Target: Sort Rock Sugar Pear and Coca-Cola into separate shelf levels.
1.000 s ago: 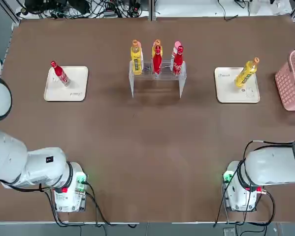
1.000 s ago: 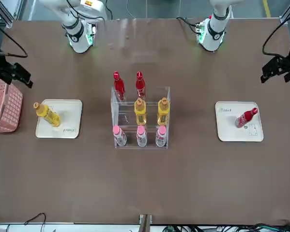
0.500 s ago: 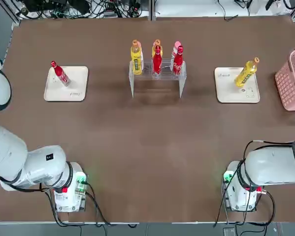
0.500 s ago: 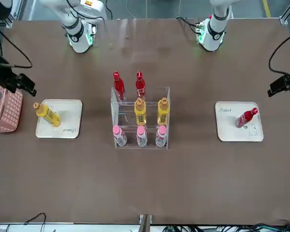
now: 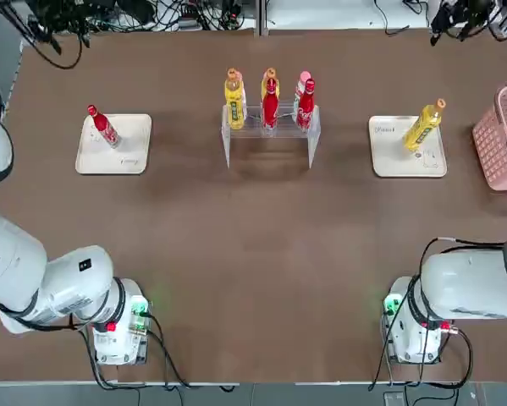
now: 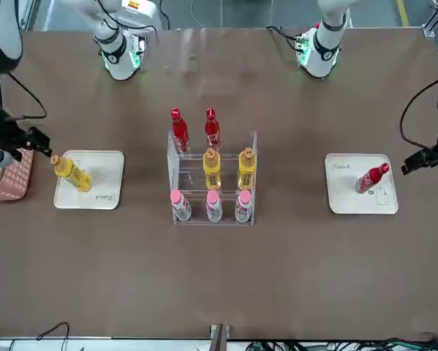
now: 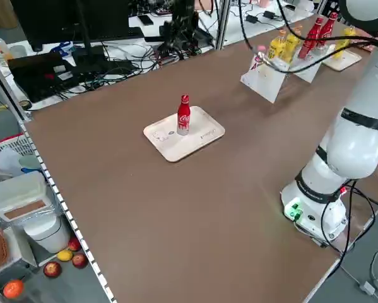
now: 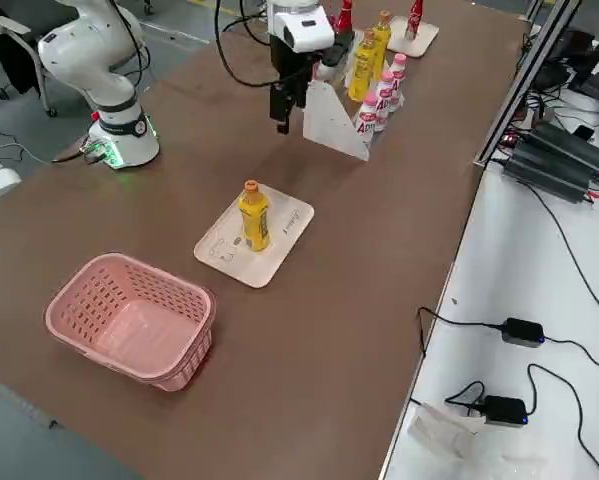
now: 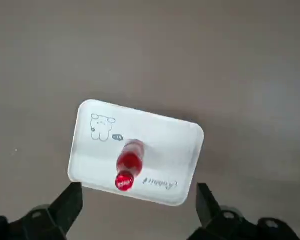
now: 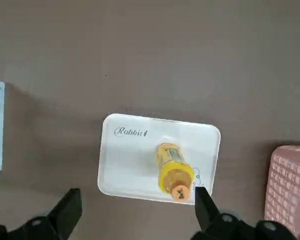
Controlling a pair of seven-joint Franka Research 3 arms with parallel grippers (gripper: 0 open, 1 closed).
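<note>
Bottles in three kinds: some already on the clear stepped shelf [image 6: 177,174], one red and one yellow out on trays. Shelf sits near the middle of the desk [image 5: 236,245], toward the far side from the robot. Top level, robot side: two red Coke bottles [image 6: 180,133], in the middle and right-hand slots. Middle level: two yellow pear drink bottles [image 6: 246,172], in the middle and left-hand slots. Bottom level, farthest from the robot: three white bottles with pink caps [image 6: 213,208], one per slot. Left tray [image 5: 135,152], white and flat, is well apart from the shelf; loose red bottle [image 7: 183,118] stands upright on it. Right tray [image 5: 388,156], same type, is on the other side of the shelf; loose yellow bottle [image 8: 254,218] stands upright on it. Pink basket [image 8: 134,315] is beside the right tray, toward the right edge of the desk. Left gripper [image 9: 139,188]: wide open, nothing between its fingers, raised above the desk on the left side, facing down with the left tray and red bottle in its wrist view. Right gripper [image 10: 138,192]: also wide, holding nothing, raised on the right side, with right tray and yellow bottle in its wrist view. Neither gripper touches a bottle.
</note>
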